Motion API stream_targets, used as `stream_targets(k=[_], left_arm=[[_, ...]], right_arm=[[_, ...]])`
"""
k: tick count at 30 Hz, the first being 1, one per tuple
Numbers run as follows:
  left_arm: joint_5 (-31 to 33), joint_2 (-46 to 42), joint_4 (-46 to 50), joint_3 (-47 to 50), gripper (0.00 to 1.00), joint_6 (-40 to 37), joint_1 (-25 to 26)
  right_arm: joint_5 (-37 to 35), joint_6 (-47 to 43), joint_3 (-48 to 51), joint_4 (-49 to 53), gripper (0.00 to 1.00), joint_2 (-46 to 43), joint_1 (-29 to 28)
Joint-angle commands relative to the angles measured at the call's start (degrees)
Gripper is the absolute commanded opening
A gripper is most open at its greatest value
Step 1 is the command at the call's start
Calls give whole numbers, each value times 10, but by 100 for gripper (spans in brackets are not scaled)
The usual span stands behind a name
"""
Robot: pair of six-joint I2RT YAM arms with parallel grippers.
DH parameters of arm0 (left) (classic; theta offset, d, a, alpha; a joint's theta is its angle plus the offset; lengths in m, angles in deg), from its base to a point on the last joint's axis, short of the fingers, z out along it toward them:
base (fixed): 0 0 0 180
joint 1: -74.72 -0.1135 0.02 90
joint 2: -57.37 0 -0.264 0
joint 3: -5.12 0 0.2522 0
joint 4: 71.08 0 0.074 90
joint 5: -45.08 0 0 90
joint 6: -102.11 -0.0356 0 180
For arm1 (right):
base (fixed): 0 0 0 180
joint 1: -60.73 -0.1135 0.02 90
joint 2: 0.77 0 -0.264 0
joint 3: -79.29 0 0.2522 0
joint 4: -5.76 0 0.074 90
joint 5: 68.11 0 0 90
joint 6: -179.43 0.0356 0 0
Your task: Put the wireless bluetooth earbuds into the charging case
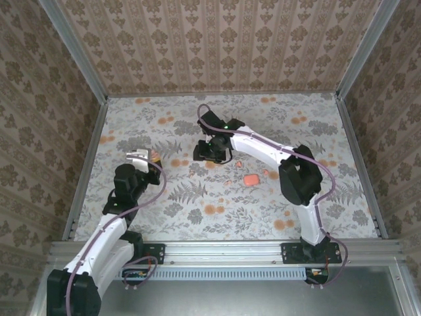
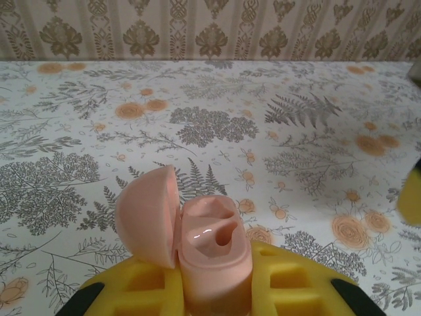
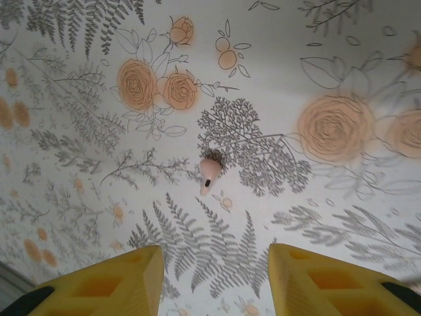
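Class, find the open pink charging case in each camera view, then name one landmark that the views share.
Top external: charging case centre-left, at the left tool's tip.
Left wrist: charging case bottom centre, lid open leftward, between yellow fingers.
Right wrist: faces an earbud lying on the floral tablecloth.
Shared landmark: the floral tablecloth.

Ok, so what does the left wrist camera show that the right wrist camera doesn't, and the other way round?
Left wrist view: the pink charging case, its lid swung open to the left, clamped in the left gripper, with the patterned back wall behind. Right wrist view: one earbud lying on the floral table, apart from the right gripper, whose jaws stand open with nothing between them. Shared: the floral table and yellow fingers at the bottom edge.
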State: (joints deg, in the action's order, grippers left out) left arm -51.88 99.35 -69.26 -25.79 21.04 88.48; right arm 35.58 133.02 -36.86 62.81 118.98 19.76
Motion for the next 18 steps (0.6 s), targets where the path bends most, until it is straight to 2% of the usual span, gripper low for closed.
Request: stream_targets(k=[1,9,18], left_arm=[[2,-14,11,7,19,17,-5],[-4,-25,11,20,19,32,-6],[2,-29,-4,28,19,34,-7]], right_arm=[[0,18,-51,35,46,40,-9],[16,16,-127,61,45,126,-22],[28,15,-169,76,44,178,-29]])
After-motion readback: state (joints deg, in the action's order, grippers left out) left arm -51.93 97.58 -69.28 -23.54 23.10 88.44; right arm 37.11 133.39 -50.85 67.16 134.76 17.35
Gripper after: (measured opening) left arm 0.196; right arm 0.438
